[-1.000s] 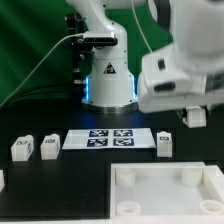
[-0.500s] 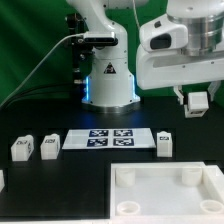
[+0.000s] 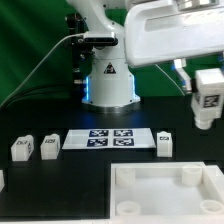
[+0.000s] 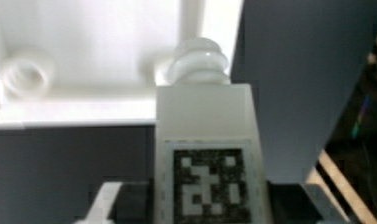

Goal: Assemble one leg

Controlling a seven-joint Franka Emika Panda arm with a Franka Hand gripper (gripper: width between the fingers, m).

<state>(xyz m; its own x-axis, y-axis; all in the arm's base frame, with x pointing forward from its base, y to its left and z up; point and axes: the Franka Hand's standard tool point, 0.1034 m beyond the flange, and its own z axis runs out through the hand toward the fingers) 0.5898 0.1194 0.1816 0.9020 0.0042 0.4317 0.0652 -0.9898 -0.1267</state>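
Our gripper point(image 3: 206, 78) is clamped on one leg point(image 3: 208, 100), high at the exterior view's upper right. It hangs clear of the square tabletop point(image 3: 165, 192) below, peg end down, we judge, for lowering into a corner hole point(image 3: 187, 172).

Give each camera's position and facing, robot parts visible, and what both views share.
Exterior view: off the arm, across the table from the robot base, facing it from slightly above; shows the base, the white wrist housing and the leg held in the air.
Wrist view: on the wrist, looking down along the held leg toward the table; of the robot only the fingers show, either side of it.
Shared: the leg and the large square white piece.
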